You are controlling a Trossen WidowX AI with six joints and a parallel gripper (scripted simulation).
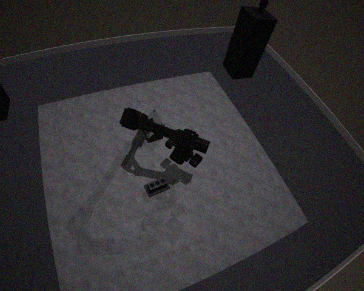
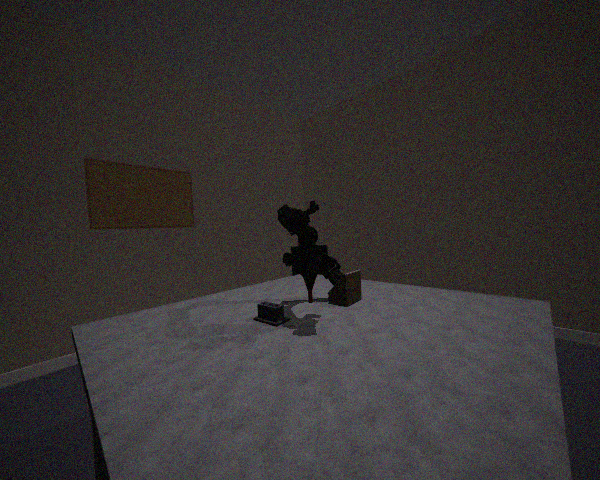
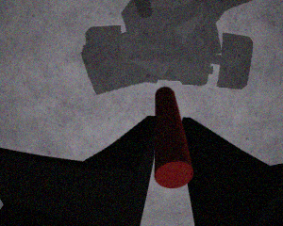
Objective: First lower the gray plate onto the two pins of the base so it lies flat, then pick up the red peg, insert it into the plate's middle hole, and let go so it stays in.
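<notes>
Carrying the red peg (image 2: 310, 296) (image 3: 172, 141) is the step in hand, judged from the pose. The gripper (image 2: 309, 281) (image 3: 168, 124) is clenched on it, one finger on either side of the shaft, with the near end face exposed in the wrist view and the far end reaching past the fingertips. In the exterior view the peg points down below the fingers; whether its tip clears the tabletop (image 1: 207, 225) (image 2: 341, 392) (image 3: 47, 108) cannot be confirmed. The base (image 1: 149, 194) (image 2: 262, 321) stands apart from the peg, bearing a block-like stack with dark round marks along its top in the top view. The gray plate (image 1: 157, 188) (image 2: 270, 313) appears to be that upper part and appears level, so the first stage is judged complete; full seating on the pins is too dark to verify. Insertion is outstanding. Principal risk: lateral misalignment, since several similar openings or pin ends lie in a row, and a poorly placed descent could bring the peg onto an outer one or the plate's face. Second risk: tilt. The grip covers only part of the shaft, so contact at the hole's rim could rotate the peg between the fingers and jam it. Third risk: a low transfer path could let the protruding end strike the plate's side and unseat it. Premature release would leave the peg leaning or toppled.
</notes>
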